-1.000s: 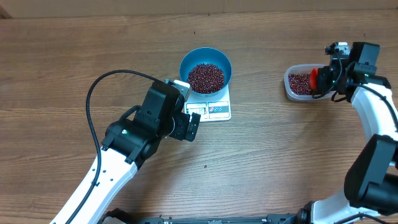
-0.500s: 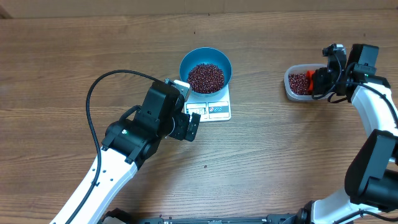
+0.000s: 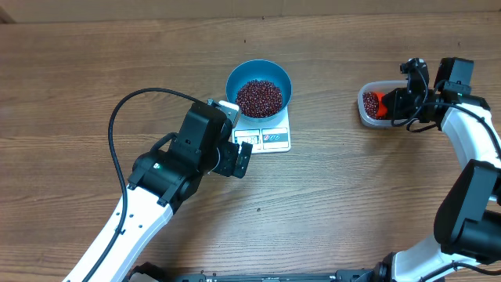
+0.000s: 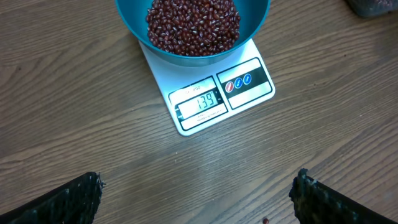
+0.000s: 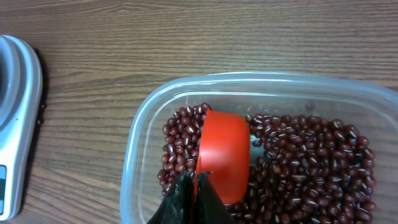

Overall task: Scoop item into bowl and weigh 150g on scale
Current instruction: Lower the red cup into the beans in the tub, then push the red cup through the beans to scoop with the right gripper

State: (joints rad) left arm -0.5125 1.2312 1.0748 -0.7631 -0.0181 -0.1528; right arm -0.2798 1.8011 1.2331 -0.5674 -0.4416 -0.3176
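Beans [image 4: 193,25]: tiny, oval, glossy dark red-brown, lying as a loose mound in the bowl [image 3: 232,78]. The bowl is round, deep, smooth bright blue, and is sitting on the scale [image 3: 274,139], overhanging the platform at 12 o'clock. The scale is a white rounded square, and its grey display [image 4: 200,103] is showing 139.

- More of the same beans [image 5: 311,162] are filling a clear, rounded-rectangular plastic tub [image 3: 362,106], standing well apart at 3 o'clock from the bowl.
- A red scoop [image 5: 224,155], smooth and cup-shaped, is resting tilted among the tub's beans.
- Right gripper [image 5: 194,193]: dark fingers are pressing together, pinching the red scoop at its near edge.
- Left gripper [image 4: 199,205]: jaws are standing spread wide with nothing between them, hovering at 7 o'clock from the scale; its textured black fingertips [image 4: 62,202] are showing at the wrist view's lower corners.

Change: over the last second the right gripper has been carrying the scoop toward 9 o'clock, from the tub's 3 o'clock end deeper over the beans. Left arm, bowl and scale are sitting unchanged.

Room:
- The wooden table [image 3: 352,196], brown with long grain lines, is lying bare between scale and tub, and again across the whole 12 o'clock side.
- Beans are lying between the tub's rim and the scoop at 9 o'clock.
- A black cable [image 3: 117,117] is looping at 9 o'clock, beside the left arm.
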